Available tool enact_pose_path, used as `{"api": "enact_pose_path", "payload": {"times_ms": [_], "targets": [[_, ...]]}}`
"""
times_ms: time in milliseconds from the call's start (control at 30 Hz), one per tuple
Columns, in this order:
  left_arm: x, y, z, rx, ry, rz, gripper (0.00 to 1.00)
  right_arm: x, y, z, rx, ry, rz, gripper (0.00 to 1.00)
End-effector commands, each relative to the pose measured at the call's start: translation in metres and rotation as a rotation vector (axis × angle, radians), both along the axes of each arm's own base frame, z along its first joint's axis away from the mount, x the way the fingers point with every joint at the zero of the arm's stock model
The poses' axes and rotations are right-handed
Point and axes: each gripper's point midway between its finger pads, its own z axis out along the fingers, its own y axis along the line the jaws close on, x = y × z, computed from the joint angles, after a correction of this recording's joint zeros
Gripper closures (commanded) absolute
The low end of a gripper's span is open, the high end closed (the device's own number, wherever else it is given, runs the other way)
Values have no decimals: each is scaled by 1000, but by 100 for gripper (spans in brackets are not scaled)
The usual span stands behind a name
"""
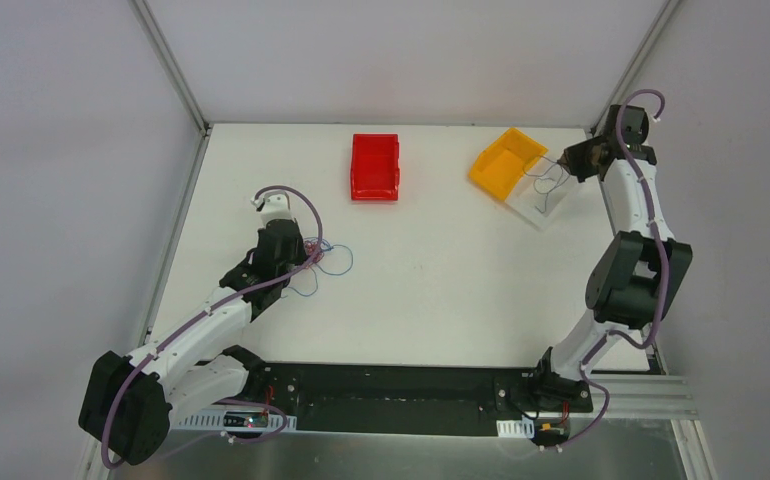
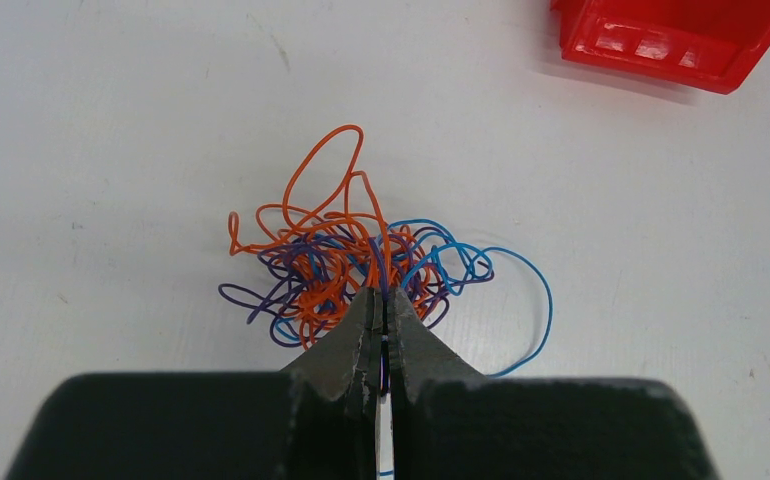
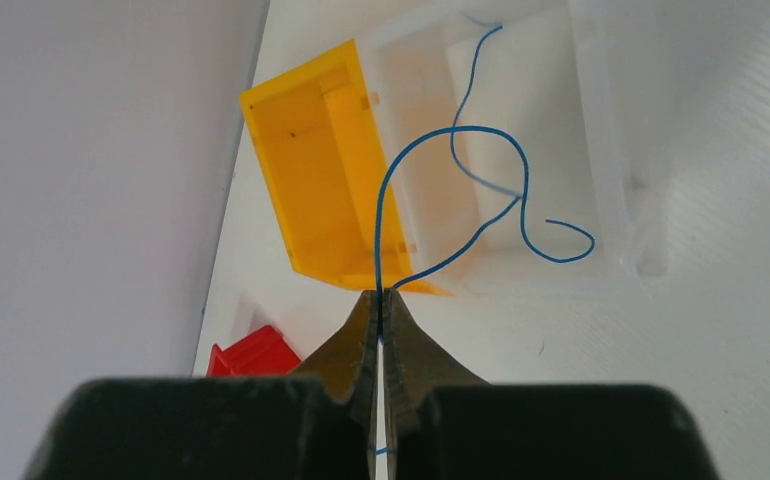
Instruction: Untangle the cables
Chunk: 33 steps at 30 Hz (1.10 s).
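Note:
A knot of thin cables (image 2: 346, 265) in orange, blue and dark purple lies on the white table, left of centre (image 1: 323, 257). My left gripper (image 2: 382, 297) is shut at the near edge of the knot, with purple and blue strands pinched between its fingers. At the far right my right gripper (image 3: 380, 296) is shut on a single blue cable (image 3: 481, 180). That cable loops out over a clear bin (image 3: 521, 150) beside a yellow bin (image 3: 311, 160). In the top view the right gripper (image 1: 567, 160) hangs just right of the clear bin (image 1: 541, 200).
A red bin (image 1: 375, 166) stands at the back centre of the table, and its corner shows in the left wrist view (image 2: 676, 40). The yellow bin (image 1: 504, 162) sits at the back right against the clear one. Walls and metal frame posts border the table.

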Motion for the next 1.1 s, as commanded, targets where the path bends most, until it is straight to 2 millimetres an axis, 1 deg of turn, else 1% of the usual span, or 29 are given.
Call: {"api": "enact_pose_path", "payload": {"times_ms": [0,33,100,167,233,433,533,567,600,633,700,833,867,900,967,1067], "targets": [[5,0,9,-8,-35,0,100,41,-21,12,-66,-119,-45,100],[4,2,9,-4,-35,6,100,43,-28,3,-95,-116,-64,100],[4,3,10,-2,-39,14,100,46,-39,-9,-155,-102,-91,100],[4,3,10,-4,-42,14,100,45,-44,-23,-189,-62,-95,100],[4,2,11,-10,-43,9,100,44,-44,-42,-193,-20,-90,100],[3,-1,11,-21,-39,-2,100,36,-35,-102,-158,78,-77,100],[2,-2,11,-28,-39,-9,100,34,-34,-121,-191,151,-71,100],[2,-2,12,-31,-41,-11,100,34,-33,-124,-197,160,-62,96],[2,-3,12,-32,-41,-12,100,34,-32,-124,-204,161,-55,89],[2,-3,11,-32,-39,-13,100,33,-30,-122,-213,161,-45,85],[2,-3,11,-32,-40,-16,100,33,-26,-106,-241,130,-29,68],[2,-6,11,-35,-35,-30,100,27,-17,-64,-302,81,9,43],[2,-7,11,-37,-34,-37,100,23,-14,-53,-318,70,15,34],[2,-9,10,-39,-32,-46,100,18,-11,-44,-331,58,22,28],[3,-14,9,-44,-25,-74,100,6,-5,-25,-340,27,31,22],[3,-30,8,-68,-23,-165,100,-19,9,-11,-322,-11,70,10]]}}
